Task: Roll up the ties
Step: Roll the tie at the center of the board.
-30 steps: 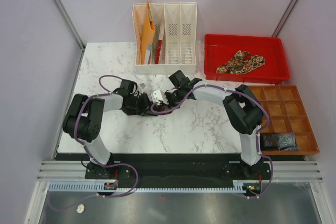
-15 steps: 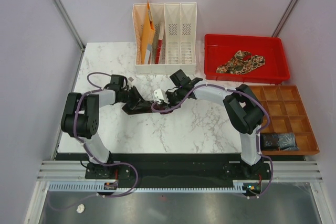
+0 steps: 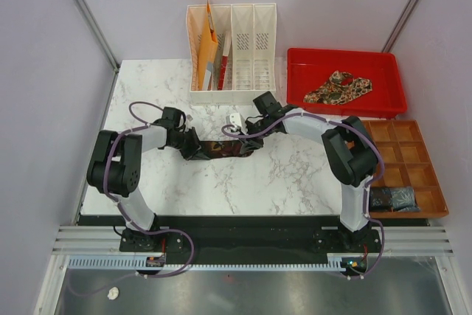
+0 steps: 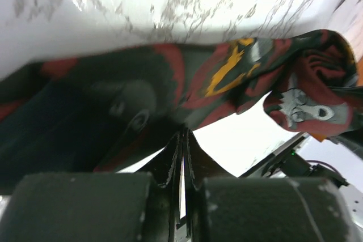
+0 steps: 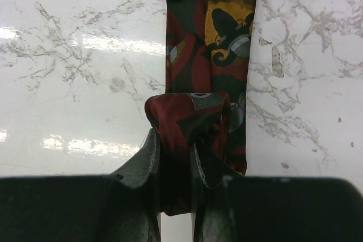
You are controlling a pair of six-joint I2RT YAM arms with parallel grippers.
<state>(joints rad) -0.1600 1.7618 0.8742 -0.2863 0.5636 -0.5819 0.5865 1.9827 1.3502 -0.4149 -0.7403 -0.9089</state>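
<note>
A dark maroon tie (image 3: pixel 225 147) with red, yellow and grey figures lies stretched in a strip on the marble table (image 3: pixel 243 182). My left gripper (image 3: pixel 190 145) is at its left end, jaws shut on the fabric edge (image 4: pixel 181 134); the tie (image 4: pixel 227 77) fills that view. My right gripper (image 3: pixel 251 136) is shut on the tie's folded, bunched right end (image 5: pixel 187 117), with the flat strip (image 5: pixel 227 38) running away from it. A tan-and-brown paisley tie (image 3: pixel 339 88) lies in the red tray (image 3: pixel 295 60).
A white file rack (image 3: pixel 254 42) with orange folders (image 3: pixel 208 46) stands at the back. A brown compartment tray (image 3: pixel 402 145) sits at the right edge, with a dark rolled item (image 3: pixel 391 198) in a near cell.
The grippers were close together with the tie bunched between them. My right gripper has moved right and back, my left slightly left, and the tie is now drawn out straight.
</note>
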